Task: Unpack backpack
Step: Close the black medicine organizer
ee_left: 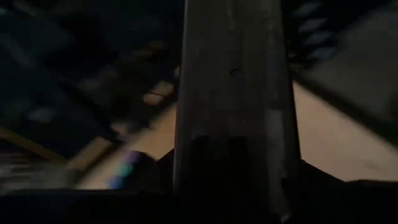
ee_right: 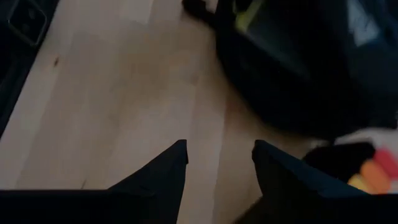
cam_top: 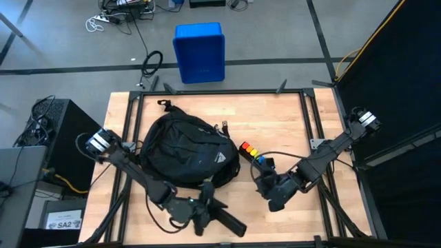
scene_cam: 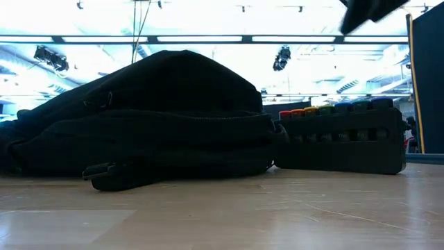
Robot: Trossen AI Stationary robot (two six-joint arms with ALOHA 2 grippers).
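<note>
I see backpack [cam_top: 185, 155] lying mid-bench [cam_top: 289, 124], marker case [cam_top: 256, 157] just right of it | right end effector [ee_right: 219, 163] spread, empty, over bare wood | left end effector [cam_top: 204, 215] at front edge, gripping a long black item

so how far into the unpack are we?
Done: a black case with a row of coloured pieces sits on the wooden table beside the large black fabric backpack. In hand: a long black item, in the left gripper; the right gripper hangs open over bare wood, the left gripper is at the backpack's front edge. Left: cannot tell what remains inside.
</note>
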